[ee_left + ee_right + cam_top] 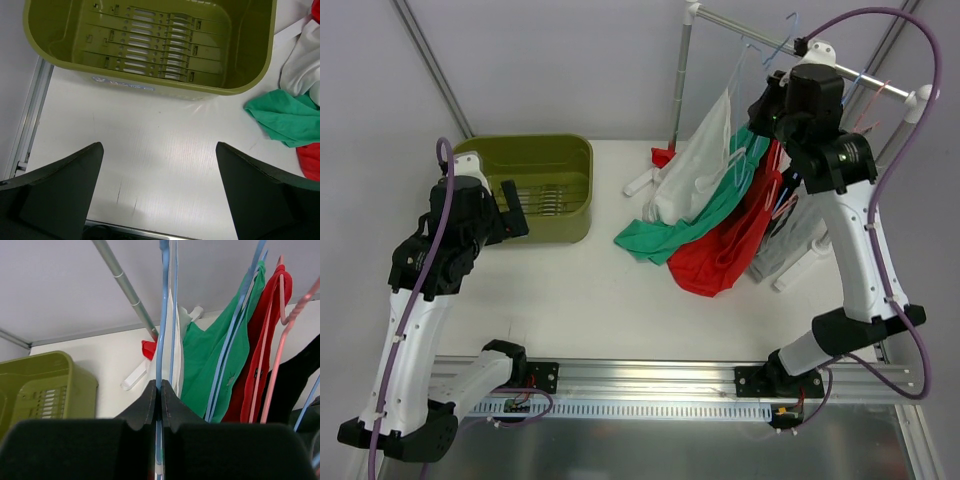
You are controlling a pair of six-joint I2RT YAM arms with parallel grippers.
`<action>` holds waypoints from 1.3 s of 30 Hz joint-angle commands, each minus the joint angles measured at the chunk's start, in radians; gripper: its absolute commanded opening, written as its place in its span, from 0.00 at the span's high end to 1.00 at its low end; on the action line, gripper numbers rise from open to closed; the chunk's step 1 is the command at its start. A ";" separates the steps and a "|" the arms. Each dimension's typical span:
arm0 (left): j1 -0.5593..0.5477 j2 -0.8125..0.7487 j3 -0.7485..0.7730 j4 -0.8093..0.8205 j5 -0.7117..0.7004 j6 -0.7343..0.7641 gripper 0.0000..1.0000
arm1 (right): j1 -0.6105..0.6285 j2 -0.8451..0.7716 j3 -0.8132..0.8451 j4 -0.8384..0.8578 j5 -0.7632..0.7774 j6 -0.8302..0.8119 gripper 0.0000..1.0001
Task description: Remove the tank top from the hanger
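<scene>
Tank top [703, 165], the white one, hangs off the blue hanger [163, 315] on the rail [125, 287], right beside a green top [205, 360] and a red top [260, 340]. Right end effector [160, 386] is pinched tight on that hanger. Left end effector [159, 147] gapes wide above the desk [165, 125], near the olive basket [150, 87].

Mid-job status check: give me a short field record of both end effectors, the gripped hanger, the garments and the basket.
Left end effector: open, above white table, near olive-green plastic basket
Right end effector: shut on thin blue hanger below metal rail
Garments: white tank top, green garment, red garment hanging, lower ends on table
Task state: tank top not yet off hanger
</scene>
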 commanded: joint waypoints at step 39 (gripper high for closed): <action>-0.425 0.479 0.613 0.432 0.567 0.216 0.37 | 0.003 -0.619 -0.354 -0.043 -0.925 -0.051 1.00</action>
